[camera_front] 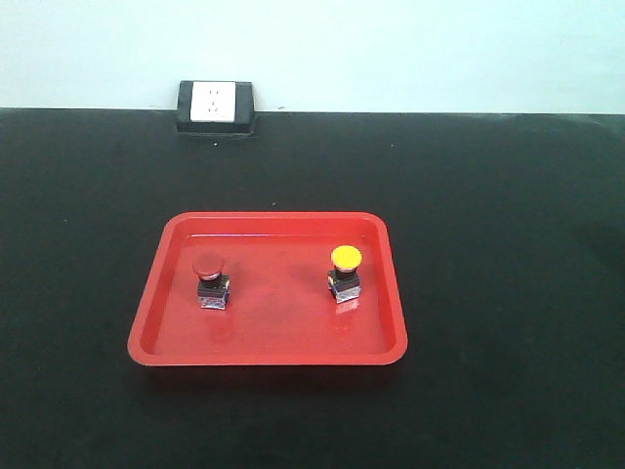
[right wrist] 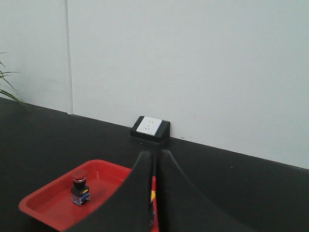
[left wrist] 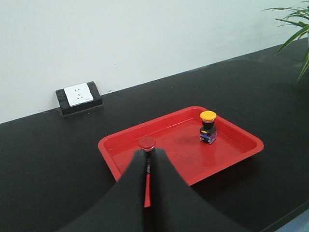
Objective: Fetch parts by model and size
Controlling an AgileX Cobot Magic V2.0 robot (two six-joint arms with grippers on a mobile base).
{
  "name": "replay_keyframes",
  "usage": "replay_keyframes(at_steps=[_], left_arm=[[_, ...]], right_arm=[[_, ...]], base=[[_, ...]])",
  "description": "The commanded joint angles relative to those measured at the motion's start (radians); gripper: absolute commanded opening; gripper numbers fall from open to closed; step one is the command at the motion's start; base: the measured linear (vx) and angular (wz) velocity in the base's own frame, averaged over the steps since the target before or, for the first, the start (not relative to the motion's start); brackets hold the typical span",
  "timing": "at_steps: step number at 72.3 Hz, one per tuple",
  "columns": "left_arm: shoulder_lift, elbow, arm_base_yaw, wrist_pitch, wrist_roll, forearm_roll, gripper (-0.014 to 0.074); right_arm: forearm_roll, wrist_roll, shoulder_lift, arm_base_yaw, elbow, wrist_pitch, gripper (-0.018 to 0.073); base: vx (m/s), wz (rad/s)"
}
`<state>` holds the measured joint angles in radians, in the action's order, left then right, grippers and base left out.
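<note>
Two push-button parts stand upright in a red tray. The red-capped part is on the tray's left side and the yellow-capped part on its right. Neither gripper shows in the front view. In the left wrist view my left gripper is shut with nothing in it, and the red part peeks out just beyond its tips, with the yellow part further right. My right gripper is shut and empty too. A sliver of the yellow part shows through its narrow gap, and the red part stands to its left.
The tray rests on a black tabletop. A white wall socket in a black block sits at the table's far edge against the pale wall. Plant leaves reach in at one end of the table.
</note>
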<state>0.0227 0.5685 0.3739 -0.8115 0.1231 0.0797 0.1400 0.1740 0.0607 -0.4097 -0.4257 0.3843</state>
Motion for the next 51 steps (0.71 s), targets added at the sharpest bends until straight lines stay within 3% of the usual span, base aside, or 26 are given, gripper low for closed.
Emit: replay_keyframes(at_steps=[1, 33, 39, 51], left_arm=[[0.003, 0.021, 0.002, 0.067, -0.001, 0.009, -0.0007], [0.005, 0.006, 0.001, 0.086, -0.001, -0.013, -0.0006], [0.005, -0.026, -0.019, 0.149, -0.001, -0.054, -0.0006], [0.005, -0.165, -0.119, 0.350, -0.001, -0.042, -0.0006]], right_arm=[[-0.008, 0.011, 0.022, 0.005, -0.026, -0.075, -0.0009], [-0.008, 0.011, 0.022, 0.005, -0.026, -0.077, -0.0010], [-0.008, 0.011, 0.022, 0.005, -0.026, -0.076, -0.0010], [-0.008, 0.011, 0.022, 0.004, -0.026, -0.076, -0.0010]], base=[[0.00, 0.00], [0.00, 0.00], [0.00, 0.00], [0.00, 0.00]])
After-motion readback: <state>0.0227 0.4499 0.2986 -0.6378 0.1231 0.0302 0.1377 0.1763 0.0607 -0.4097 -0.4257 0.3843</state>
